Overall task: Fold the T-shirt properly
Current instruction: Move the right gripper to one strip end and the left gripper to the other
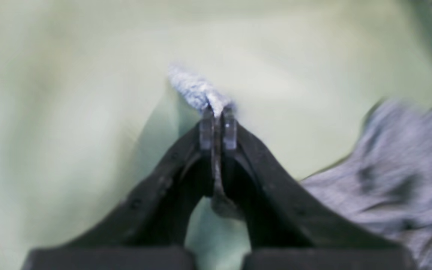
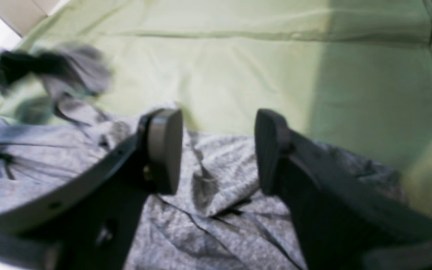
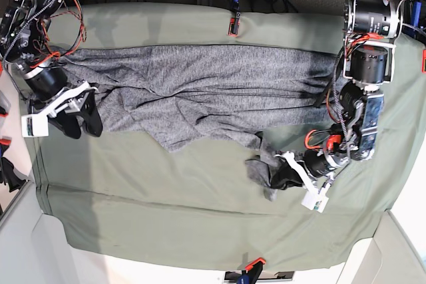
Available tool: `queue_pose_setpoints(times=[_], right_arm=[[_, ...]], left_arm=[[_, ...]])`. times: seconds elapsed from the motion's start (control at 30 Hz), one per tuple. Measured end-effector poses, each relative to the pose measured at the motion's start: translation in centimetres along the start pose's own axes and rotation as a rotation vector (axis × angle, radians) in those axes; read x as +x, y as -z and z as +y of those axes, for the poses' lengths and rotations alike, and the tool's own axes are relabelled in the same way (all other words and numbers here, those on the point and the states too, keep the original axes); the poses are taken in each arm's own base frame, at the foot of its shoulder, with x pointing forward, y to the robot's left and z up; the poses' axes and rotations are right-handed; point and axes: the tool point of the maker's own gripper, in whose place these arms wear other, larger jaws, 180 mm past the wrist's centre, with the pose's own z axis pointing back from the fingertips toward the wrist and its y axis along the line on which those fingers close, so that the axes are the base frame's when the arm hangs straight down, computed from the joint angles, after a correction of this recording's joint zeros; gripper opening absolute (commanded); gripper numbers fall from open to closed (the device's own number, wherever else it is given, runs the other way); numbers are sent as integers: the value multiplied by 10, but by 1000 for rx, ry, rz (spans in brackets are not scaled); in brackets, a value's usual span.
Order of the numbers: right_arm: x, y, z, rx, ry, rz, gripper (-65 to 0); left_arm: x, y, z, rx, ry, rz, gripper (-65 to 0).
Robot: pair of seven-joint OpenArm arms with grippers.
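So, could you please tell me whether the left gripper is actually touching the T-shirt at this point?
Touching. In the left wrist view the left gripper is shut on a pinch of the T-shirt, with grey fabric sticking out past the tips and running down between the jaws.

T-shirt (image 3: 200,91) on tablecloth (image 3: 166,211) (far side)

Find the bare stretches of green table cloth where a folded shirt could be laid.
The widest free patch of the sage-green table cloth is the near strip, below the heather-grey knit T-shirt. It narrows where the left gripper pinches a shirt corner. A thinner strip runs along the far edge. The middle is crowded, and the right gripper sits at the shirt's end.
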Motion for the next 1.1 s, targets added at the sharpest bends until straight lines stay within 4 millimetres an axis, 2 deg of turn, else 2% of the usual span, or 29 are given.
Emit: queue_pose_setpoints(times=[0.07, 0.17, 0.33, 0.43, 0.57, 0.67, 0.73, 0.9, 1.03, 1.1], right_arm=[[1, 0, 0, -3, -2, -5, -340], [5, 0, -1, -5, -5, -27, -340], [6, 0, 0, -2, -4, -35, -340], [6, 0, 0, -2, -5, -35, -340], [6, 0, 0, -2, -5, -35, -340], [6, 0, 0, -1, -4, -35, -340], [6, 0, 0, -2, -5, -35, -340], [6, 0, -1, -4, -7, -33, -340], [6, 0, -1, -4, -7, -33, -340], [6, 0, -1, -4, -7, -33, -340]], left_arm=[[6, -22, -4, -9, 10, -46, -650], [-6, -58, -4, 35, -11, -82, -650], [-1, -129, 13, 144, -59, -218, -650], [-14, -152, 15, 188, -79, -226, -650], [-44, -167, 19, 235, -135, -181, -639], [-57, -173, 19, 250, -156, -162, -521], [-69, -175, 16, 249, -168, -124, -468], [-94, -178, 7, 249, -213, -83, -423], [-103, -181, 3, 264, -260, -96, -296], [-100, -184, 6, 272, -275, -117, -284]])
